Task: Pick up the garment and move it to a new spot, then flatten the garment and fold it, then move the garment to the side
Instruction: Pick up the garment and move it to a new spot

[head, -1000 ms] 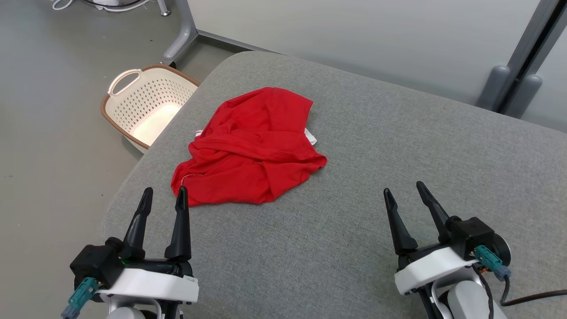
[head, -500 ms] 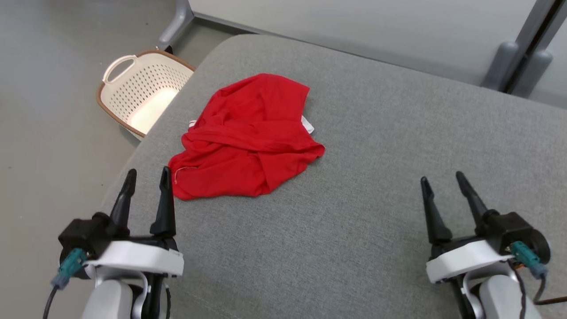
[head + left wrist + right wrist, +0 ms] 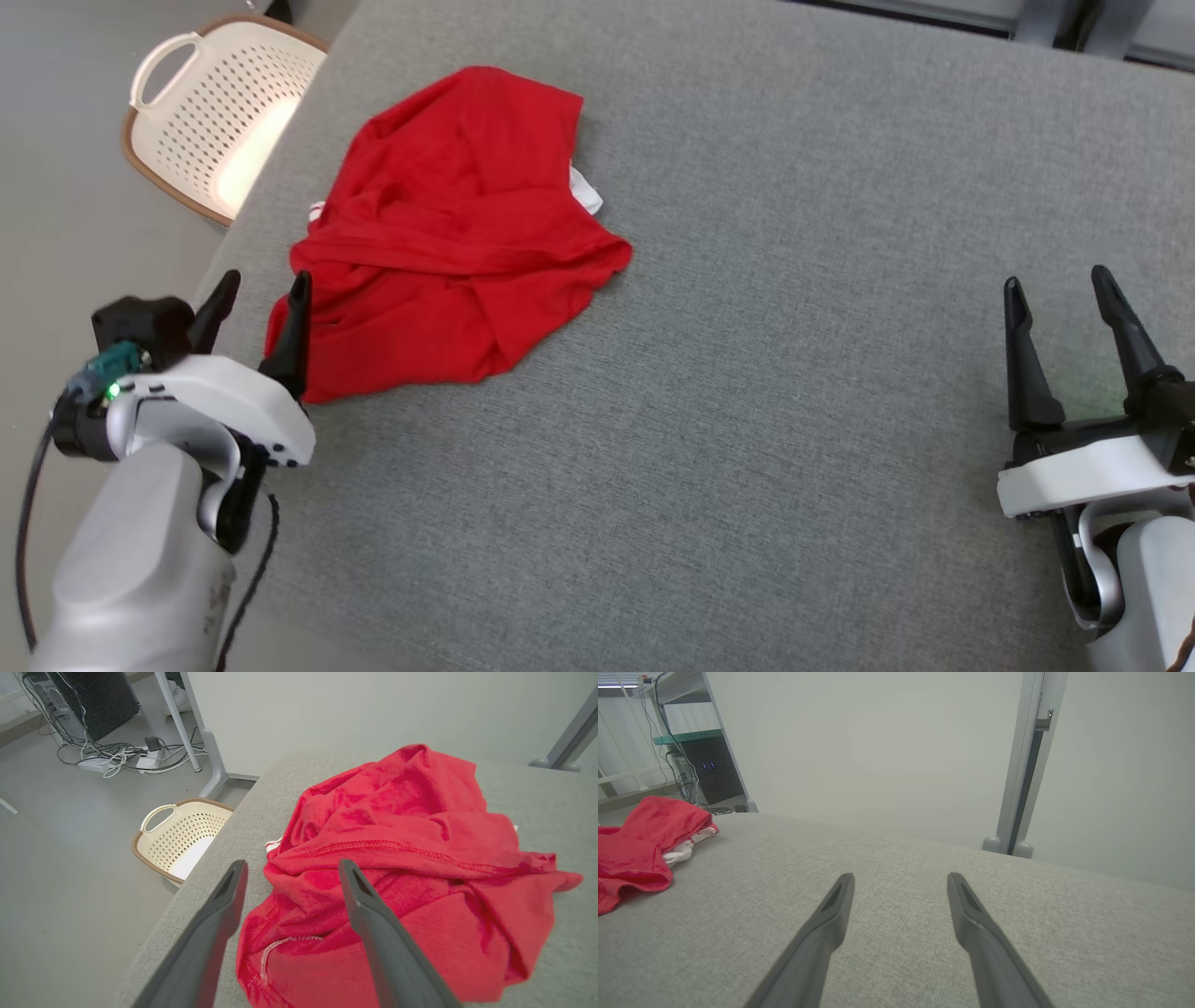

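Observation:
A crumpled red garment point(image 3: 448, 233) with a bit of white showing at its edges lies on the grey cushioned surface point(image 3: 766, 392), toward its far left. My left gripper point(image 3: 264, 277) stands open at the garment's near-left edge, its inner finger right beside the red cloth, nothing between the fingers. The left wrist view looks over the garment point(image 3: 402, 858) past the open left gripper point(image 3: 289, 868). Far off at the right, my right gripper point(image 3: 1057, 274) is open over bare cushion. Its wrist view has the open right gripper point(image 3: 901, 877) and the garment point(image 3: 640, 849) at the far left.
A cream perforated laundry basket point(image 3: 210, 112) with a brown rim stands on the floor beyond the cushion's left edge, also seen as the basket point(image 3: 180, 835). Grey frame posts point(image 3: 1017, 765) rise behind the cushion; cables and a dark computer case point(image 3: 88, 704) sit on the floor.
The camera has tilted down and toward the cushion, so the whole picture shifted. Both arms have spread outward; the left gripper now sits beside the garment's near-left edge. The garment lies unchanged.

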Tool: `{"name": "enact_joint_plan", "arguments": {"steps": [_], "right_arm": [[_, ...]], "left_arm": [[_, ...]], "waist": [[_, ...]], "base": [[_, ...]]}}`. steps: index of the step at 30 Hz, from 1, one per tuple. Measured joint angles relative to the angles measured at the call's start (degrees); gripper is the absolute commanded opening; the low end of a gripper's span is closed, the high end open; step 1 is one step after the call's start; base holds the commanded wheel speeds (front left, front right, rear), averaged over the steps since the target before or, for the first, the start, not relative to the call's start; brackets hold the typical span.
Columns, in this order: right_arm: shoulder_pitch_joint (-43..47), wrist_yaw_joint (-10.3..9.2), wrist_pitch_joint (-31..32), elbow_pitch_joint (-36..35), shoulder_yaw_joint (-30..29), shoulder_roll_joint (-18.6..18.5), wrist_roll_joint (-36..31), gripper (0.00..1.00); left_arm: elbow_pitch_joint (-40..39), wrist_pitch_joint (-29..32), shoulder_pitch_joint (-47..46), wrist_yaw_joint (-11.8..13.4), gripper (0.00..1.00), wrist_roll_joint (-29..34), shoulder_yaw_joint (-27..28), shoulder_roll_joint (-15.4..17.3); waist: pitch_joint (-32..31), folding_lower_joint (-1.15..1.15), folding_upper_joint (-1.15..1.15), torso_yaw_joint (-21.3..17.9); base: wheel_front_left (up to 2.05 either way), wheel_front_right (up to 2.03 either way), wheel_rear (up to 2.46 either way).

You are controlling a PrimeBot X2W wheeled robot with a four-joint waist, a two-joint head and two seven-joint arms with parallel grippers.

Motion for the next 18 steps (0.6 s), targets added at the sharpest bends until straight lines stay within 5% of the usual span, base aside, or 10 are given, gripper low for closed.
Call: {"name": "enact_joint_plan", "arguments": {"steps": [10,18], "right_arm": [[0.0,-0.01,2.2,-3.9,0.6,-1.0,-0.6,1.0],[0.0,-0.01,3.3,-5.4,1.1,-1.4,-0.9,1.0]], "left_arm": [[9.0,2.4,-8.4,0.0,1.0,-7.0,-11.9,4.6],[15.2,2.3,-12.5,0.0,1.0,-11.0,-17.1,5.4]], "waist": [[4.6,0.0,0.0,-2.6],[5.8,0.0,0.0,-4.3]], "base": [[0.0,0.0,0.0],[0.0,0.0,0.0]]}}
